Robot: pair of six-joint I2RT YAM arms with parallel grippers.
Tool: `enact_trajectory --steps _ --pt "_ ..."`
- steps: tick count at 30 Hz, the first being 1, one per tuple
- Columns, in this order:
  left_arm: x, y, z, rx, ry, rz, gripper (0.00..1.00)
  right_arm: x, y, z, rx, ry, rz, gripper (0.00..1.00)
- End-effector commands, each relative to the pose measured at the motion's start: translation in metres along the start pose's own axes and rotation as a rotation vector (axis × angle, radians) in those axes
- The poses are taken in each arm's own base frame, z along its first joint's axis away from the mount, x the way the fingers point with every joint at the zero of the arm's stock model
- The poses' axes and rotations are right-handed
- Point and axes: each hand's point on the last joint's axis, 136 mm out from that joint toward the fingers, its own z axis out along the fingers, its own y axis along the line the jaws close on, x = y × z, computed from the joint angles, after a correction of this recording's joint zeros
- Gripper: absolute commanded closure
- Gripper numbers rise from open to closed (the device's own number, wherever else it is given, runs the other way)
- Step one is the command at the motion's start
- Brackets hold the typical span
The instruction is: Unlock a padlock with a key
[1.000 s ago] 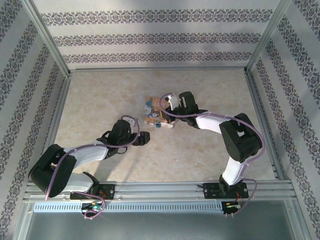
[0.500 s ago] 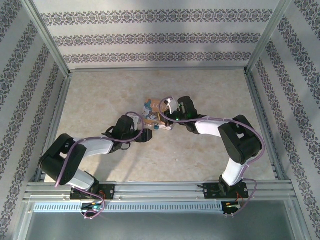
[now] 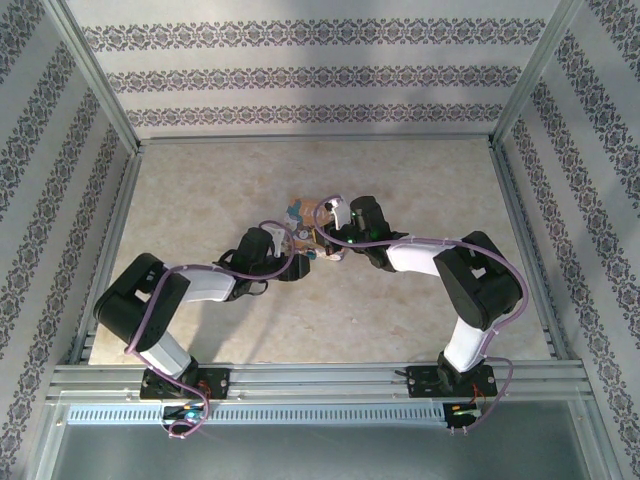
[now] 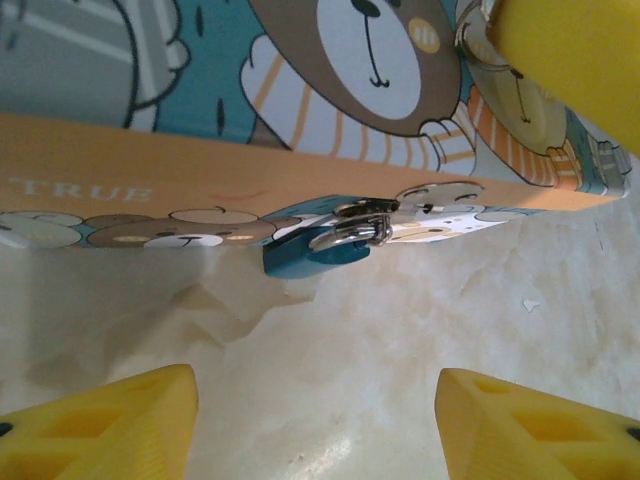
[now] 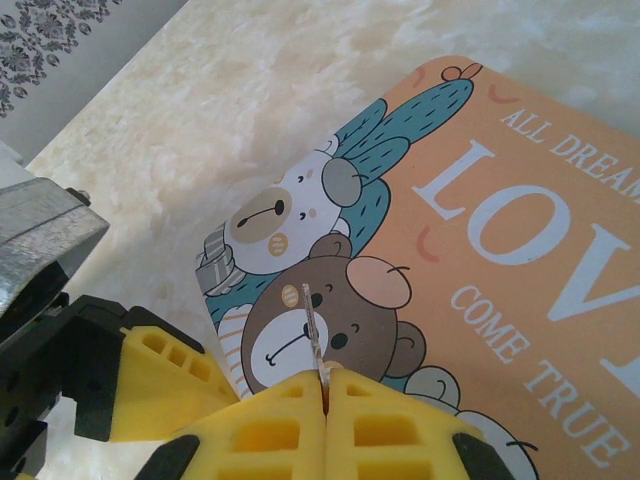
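Note:
The padlock (image 4: 303,254) has a teal body and a silver shackle hooked through the clasp on the front wall of the orange picture box (image 4: 200,175). It hangs just above the table. My left gripper (image 4: 318,420) is open and low in front of it, its yellow fingers (image 4: 100,425) wide apart with bare table between them. My right gripper (image 5: 325,390) is shut on the key (image 5: 312,330), whose thin blade points out over the bear on the box lid (image 5: 480,250). From above, both grippers meet at the box (image 3: 298,215), the left gripper (image 3: 297,262) at its near side.
The box sits mid-table on a pale marbled surface (image 3: 200,200). Patterned walls with a metal frame (image 3: 100,90) enclose the table on three sides. Purple cables run along both arms. A yellow finger of my right gripper (image 4: 570,50) hangs over the box's lid.
My left arm has stretched forward and right, bringing its gripper up to the box's near side. The right gripper has shifted slightly left over the lid, still clamped on the key.

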Motion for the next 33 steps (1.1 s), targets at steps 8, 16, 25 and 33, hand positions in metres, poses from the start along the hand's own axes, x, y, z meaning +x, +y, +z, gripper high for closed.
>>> enact_trajectory --steps 8,16,25,33 --pt "-0.018 -0.011 0.02 0.05 -0.042 0.008 0.4 0.035 -0.004 0.006 0.036 0.089 0.058 1.0" --pt "-0.021 -0.009 0.035 0.058 -0.043 0.015 0.46 0.034 -0.001 0.005 0.031 0.086 0.059 1.0" --pt "-0.021 -0.013 0.044 0.074 -0.039 0.016 0.54 0.036 0.0 0.005 0.032 0.09 0.062 1.0" --pt "-0.02 -0.024 0.047 0.111 -0.053 -0.007 0.57 0.036 0.001 0.006 0.03 0.089 0.06 1.0"
